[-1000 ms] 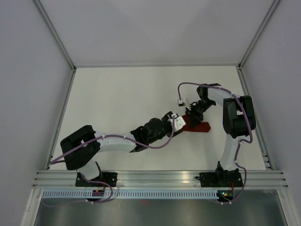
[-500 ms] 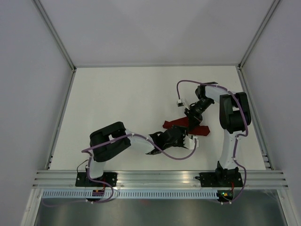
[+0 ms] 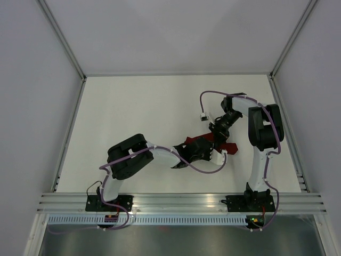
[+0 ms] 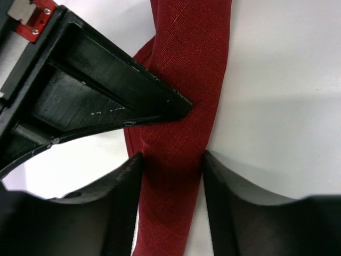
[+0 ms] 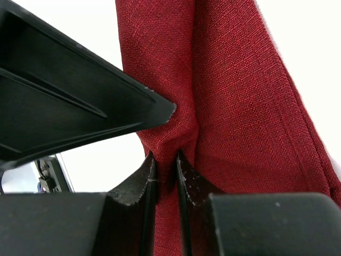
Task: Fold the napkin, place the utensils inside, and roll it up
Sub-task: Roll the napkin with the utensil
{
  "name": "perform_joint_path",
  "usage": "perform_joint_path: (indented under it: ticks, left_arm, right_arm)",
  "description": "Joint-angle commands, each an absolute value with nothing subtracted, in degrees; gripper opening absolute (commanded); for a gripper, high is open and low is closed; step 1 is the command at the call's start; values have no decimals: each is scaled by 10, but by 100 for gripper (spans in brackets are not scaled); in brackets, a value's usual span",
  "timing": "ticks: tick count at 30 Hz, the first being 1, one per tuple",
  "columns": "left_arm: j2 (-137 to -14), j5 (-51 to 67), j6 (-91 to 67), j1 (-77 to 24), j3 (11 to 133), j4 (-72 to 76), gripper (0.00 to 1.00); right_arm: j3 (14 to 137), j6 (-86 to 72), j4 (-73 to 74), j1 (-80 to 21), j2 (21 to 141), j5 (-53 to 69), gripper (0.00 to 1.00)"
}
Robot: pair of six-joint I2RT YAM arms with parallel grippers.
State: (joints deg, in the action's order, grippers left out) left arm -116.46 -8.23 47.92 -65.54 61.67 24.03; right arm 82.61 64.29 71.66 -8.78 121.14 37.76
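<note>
The dark red napkin (image 3: 194, 141) lies as a narrow rolled strip on the white table, between the two arms. My left gripper (image 3: 211, 150) straddles the napkin (image 4: 184, 80), and its fingertips (image 4: 133, 165) touch both of the strip's long edges. My right gripper (image 3: 218, 136) is shut on a raised pinch of the napkin (image 5: 240, 106), with cloth squeezed between its fingertips (image 5: 150, 165). The two grippers nearly meet: in each wrist view the other's black finger (image 4: 106, 90) reaches in over the cloth. No utensils show in any view.
The white table (image 3: 133, 112) is walled by grey panels on the left, far and right sides, with an aluminium rail (image 3: 181, 201) at the near edge. Purple cables (image 3: 210, 96) loop off both arms.
My left arm has folded its elbow in and brought its gripper round to the napkin's near side, then down onto the strip, its jaws narrowing. The right gripper has kept its pinch and barely moved.
</note>
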Motion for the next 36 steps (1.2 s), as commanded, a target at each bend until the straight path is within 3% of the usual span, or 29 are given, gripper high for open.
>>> perform_joint_path:
  ticks: [1, 5, 8, 13, 14, 23, 27, 31, 36]
  left_arm:
    - [-1180, -48, 488, -638, 663, 163, 50]
    - [-1186, -6, 466, -629, 696, 86, 23]
    - [-1184, 27, 443, -628, 716, 35, 14]
    - [-1187, 66, 386, -624, 744, -36, 8]
    - [-1187, 76, 380, -624, 744, -41, 8]
    - [-1203, 131, 295, -616, 803, -144, 8]
    - [-1222, 193, 253, -598, 839, -199, 8]
    - [-1250, 230, 219, -578, 888, -263, 8]
    - [-1313, 288, 164, -544, 975, -350, 9]
  right_arm:
    - [810, 671, 657, -94, 1252, 301, 18]
    - [813, 659, 646, -93, 1238, 308, 34]
    - [814, 635, 627, -90, 1207, 317, 55]
    - [842, 570, 590, -55, 1145, 353, 67]
    - [852, 555, 593, -47, 1138, 379, 79]
    - [792, 343, 397, 95, 957, 451, 80]
    - [736, 400, 413, 164, 835, 482, 79]
    - [616, 493, 434, 172, 703, 478, 78]
    - [516, 573, 446, 170, 542, 484, 85]
